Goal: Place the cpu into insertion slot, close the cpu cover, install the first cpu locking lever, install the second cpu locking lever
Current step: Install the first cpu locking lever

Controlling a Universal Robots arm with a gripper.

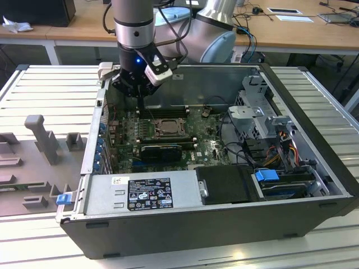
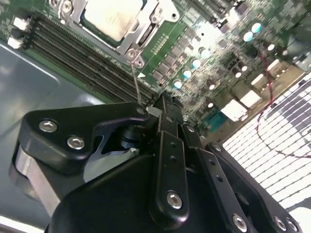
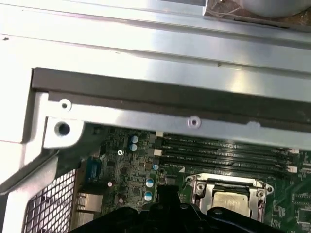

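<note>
One small flat square cpu with a pale silver-grey metal top is seated in the metal-rimmed square insertion slot. The thin dull-silver cpu cover appears laid flat around it. A thin wire locking lever is raised from the slot's corner, its long axis directed at the black gripper. The gripper is poised just beside that corner, over the long black memory slots. From it, the cpu lies toward the exterior view's right. Gripper opening: shut, holding nothing.

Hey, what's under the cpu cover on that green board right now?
Through the window of the cpu cover, the first wrist view shows the pale silver top of the cpu. The frame covers the chip's edges, and the chip hides whatever lies beneath it.
</note>
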